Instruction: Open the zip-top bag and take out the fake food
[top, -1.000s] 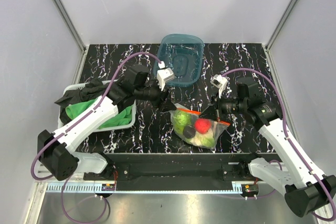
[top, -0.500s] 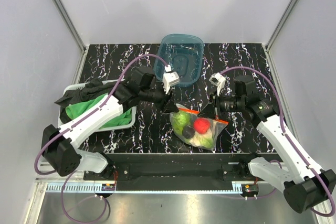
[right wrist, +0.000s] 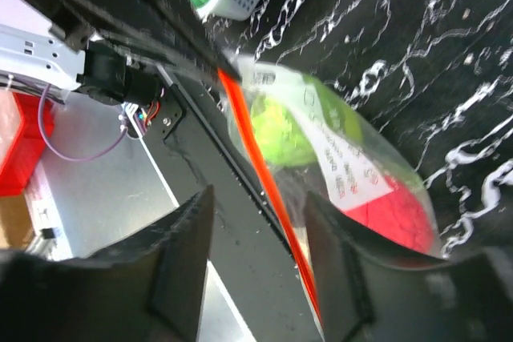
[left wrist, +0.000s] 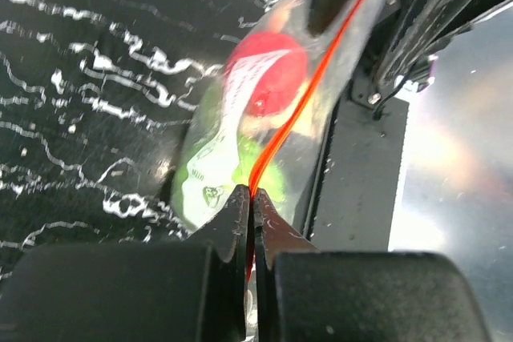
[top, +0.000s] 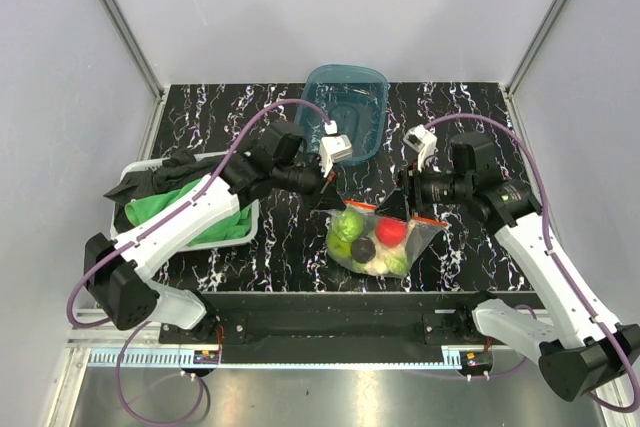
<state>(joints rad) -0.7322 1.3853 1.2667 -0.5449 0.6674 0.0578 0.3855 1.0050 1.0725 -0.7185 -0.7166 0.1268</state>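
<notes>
The zip-top bag lies near the table's front edge, clear plastic with an orange-red zip strip. Inside it is the fake food: a red piece, a green apple, a small dark piece and a pale cauliflower. My left gripper is shut on the left end of the zip strip. Near the strip's middle, my right gripper is open, its fingers standing either side of the strip without pinching it. The right wrist view also shows a green piece through the plastic.
A teal translucent tub stands at the back middle, just behind the left wrist. A white basket with green cloth and dark cloth sits at the left. The table's front rail runs just below the bag.
My left gripper has closed onto the zip strip's left end. My right gripper, shut near the strip's middle before, has opened. My left arm and the bag shifted slightly right.
</notes>
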